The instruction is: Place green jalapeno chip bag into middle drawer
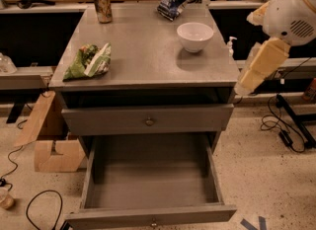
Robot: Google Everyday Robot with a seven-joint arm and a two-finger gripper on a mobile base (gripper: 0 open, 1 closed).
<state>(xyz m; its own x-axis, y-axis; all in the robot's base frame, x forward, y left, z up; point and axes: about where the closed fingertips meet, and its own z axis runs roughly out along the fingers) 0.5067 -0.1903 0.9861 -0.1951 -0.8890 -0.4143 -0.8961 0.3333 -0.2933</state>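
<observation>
Left on the cabinet (148,58), the green jalapeno chip bag (89,62) looks light and crushable, so pinch a fold; the gripper (247,83) hangs at the cabinet's right, its jaws open.

We see the crumpled bright-green foil chip bag (89,61) lying near the left edge of the grey metal cabinet top (148,56). Below it the deep grey metal middle drawer (148,187) stands open. The robot's cream-coloured gripper (247,81) hangs just off the cabinet's right side.
</observation>
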